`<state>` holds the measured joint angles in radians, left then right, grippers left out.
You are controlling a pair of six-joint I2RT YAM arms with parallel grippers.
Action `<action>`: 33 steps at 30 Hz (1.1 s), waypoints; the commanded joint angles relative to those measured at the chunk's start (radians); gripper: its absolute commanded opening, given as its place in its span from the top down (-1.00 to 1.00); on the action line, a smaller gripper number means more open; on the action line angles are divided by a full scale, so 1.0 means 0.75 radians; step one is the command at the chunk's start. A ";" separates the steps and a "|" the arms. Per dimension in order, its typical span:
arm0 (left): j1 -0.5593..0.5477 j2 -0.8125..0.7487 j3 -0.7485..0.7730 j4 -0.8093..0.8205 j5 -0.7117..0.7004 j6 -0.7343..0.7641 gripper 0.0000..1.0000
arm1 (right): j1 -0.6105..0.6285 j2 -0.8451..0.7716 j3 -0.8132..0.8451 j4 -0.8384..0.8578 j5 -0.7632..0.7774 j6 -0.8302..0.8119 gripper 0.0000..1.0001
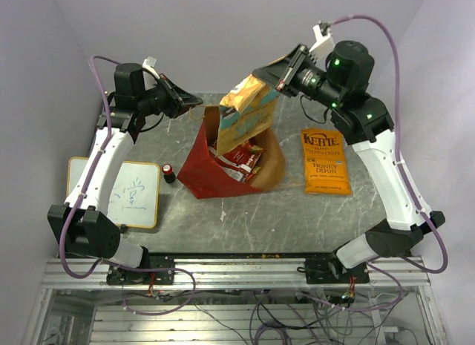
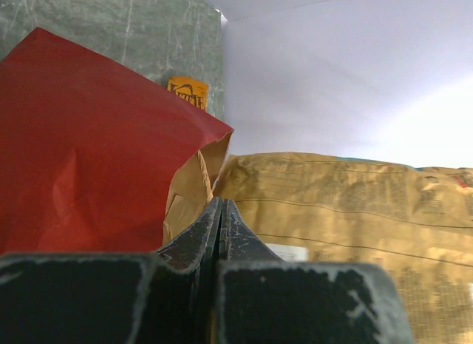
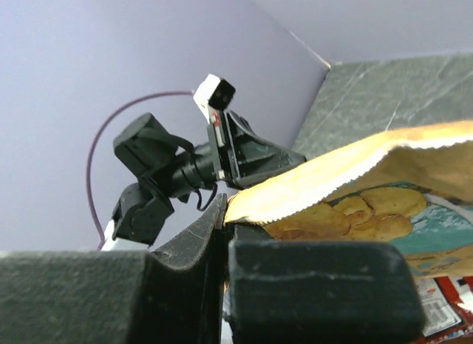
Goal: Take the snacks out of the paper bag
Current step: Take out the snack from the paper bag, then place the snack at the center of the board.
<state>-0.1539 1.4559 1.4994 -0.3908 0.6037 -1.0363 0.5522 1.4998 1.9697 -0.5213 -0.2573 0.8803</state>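
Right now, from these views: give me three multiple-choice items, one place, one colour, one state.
1. The flat orange Kettle chip bag lies: A) inside the red paper bag; B) on the table, right of it; C) on a whiteboard.
2. The paper bag's lining is: A) white; B) blue; C) brown.
3. The right gripper is: A) shut on the yellow-and-teal chip packet; B) open, empty; C) out of view.
Key: B, it lies flat on the tabletop; C, kraft shows at the mouth; A, it pinches the packet's top edge.
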 commanded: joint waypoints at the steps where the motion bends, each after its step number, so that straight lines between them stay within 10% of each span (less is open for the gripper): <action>1: 0.009 -0.015 0.005 -0.004 0.013 0.020 0.86 | -0.053 0.045 0.234 -0.063 -0.019 -0.087 1.00; 17: 0.009 -0.021 0.028 -0.038 -0.010 0.051 0.86 | -0.725 0.161 0.273 0.092 -0.326 0.061 1.00; 33: 0.009 0.013 0.170 -0.140 -0.058 0.163 0.86 | -0.924 0.103 -0.420 0.270 -0.096 -0.084 1.00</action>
<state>-0.1543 1.4723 1.5848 -0.4698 0.5766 -0.9463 -0.1207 1.6188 1.6909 -0.4385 -0.3878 0.8417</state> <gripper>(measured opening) 0.075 0.010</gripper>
